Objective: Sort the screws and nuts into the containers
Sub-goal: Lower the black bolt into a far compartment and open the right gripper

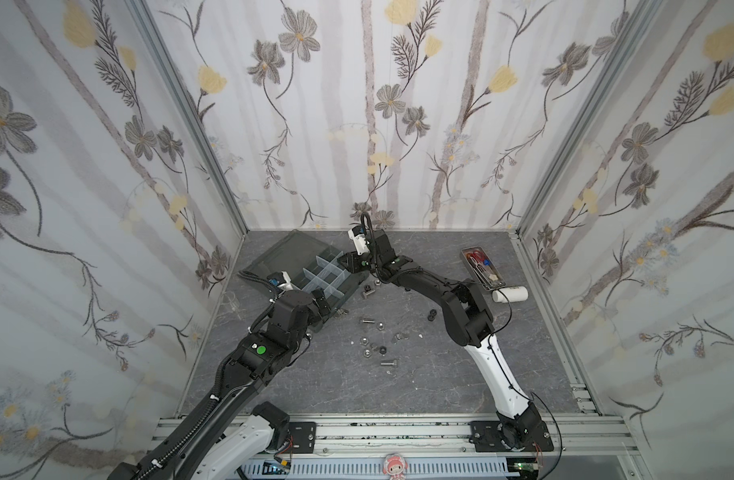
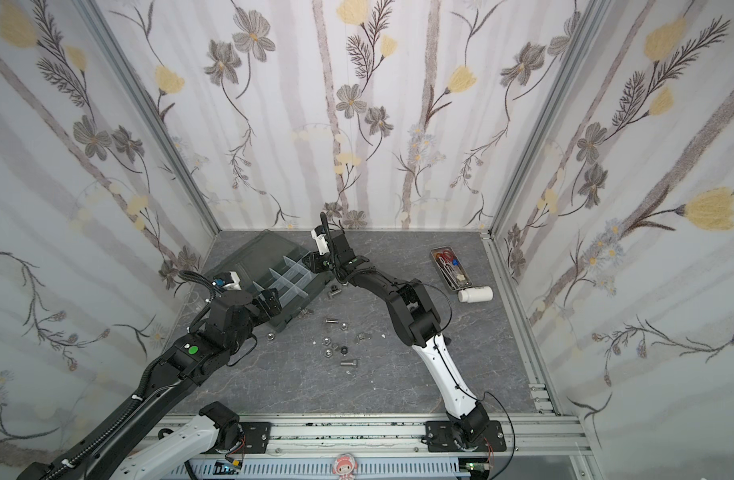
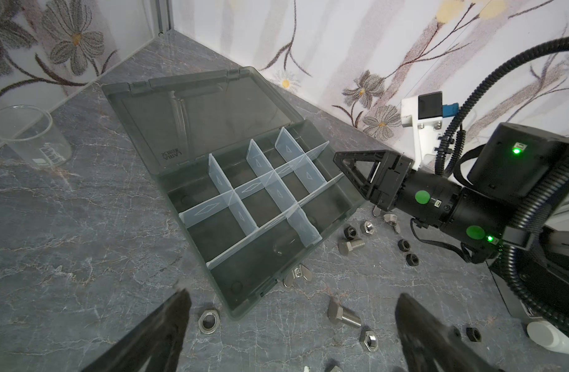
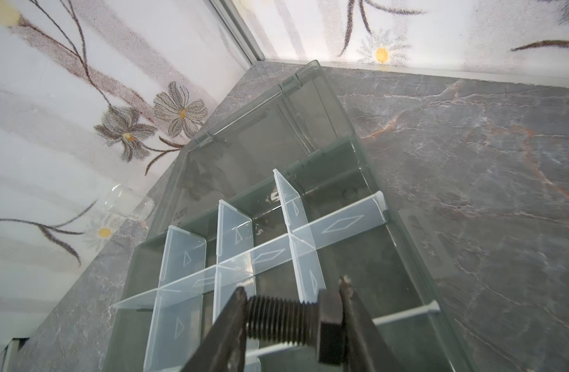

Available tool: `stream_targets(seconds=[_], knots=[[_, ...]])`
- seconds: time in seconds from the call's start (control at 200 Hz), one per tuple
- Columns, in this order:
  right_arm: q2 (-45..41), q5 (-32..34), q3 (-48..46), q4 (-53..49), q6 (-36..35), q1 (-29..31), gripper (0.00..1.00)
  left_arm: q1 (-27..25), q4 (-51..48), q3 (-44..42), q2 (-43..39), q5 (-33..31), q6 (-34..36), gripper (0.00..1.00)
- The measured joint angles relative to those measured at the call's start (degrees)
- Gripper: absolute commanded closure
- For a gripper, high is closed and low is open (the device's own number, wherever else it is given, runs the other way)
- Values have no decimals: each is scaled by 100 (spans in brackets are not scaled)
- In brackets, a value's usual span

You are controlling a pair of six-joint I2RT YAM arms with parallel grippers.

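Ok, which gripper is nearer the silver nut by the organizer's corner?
Left. The left gripper hangs beside the silver nut; the right gripper holds a black screw over the organizer's far end.

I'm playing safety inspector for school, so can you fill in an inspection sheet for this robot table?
Surface: grey marble-look tabletop.
Job's things: organizer box open, compartments look empty; silver and black screws and nuts loose on the tabletop beside it.
Clutter: metal tray with red scissors, white bottle on its side, glass beaker.
Grippers: left gripper, jaws wide open, empty; right gripper, jaws shut on a black screw above the box.
Cables: black ribbed hose loops over the right wrist.
Surroundings: flowered walls, aluminium rail in front.
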Motion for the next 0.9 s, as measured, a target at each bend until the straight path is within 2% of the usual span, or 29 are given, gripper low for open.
stream_targets(seconds=[0.31, 0.47, 0.664, 0.899], knots=[[505, -50, 442, 293, 365, -15, 75, 0, -107, 0, -57, 22, 46, 0], [603, 13, 446, 315, 448, -50, 66, 0, -114, -2, -57, 33, 46, 0], [645, 26, 452, 461, 555, -114, 49, 0, -192, 0, -83, 39, 48, 0], [645, 9, 455, 568, 616, -138, 42, 0, -354, 105, -28, 131, 85, 0]])
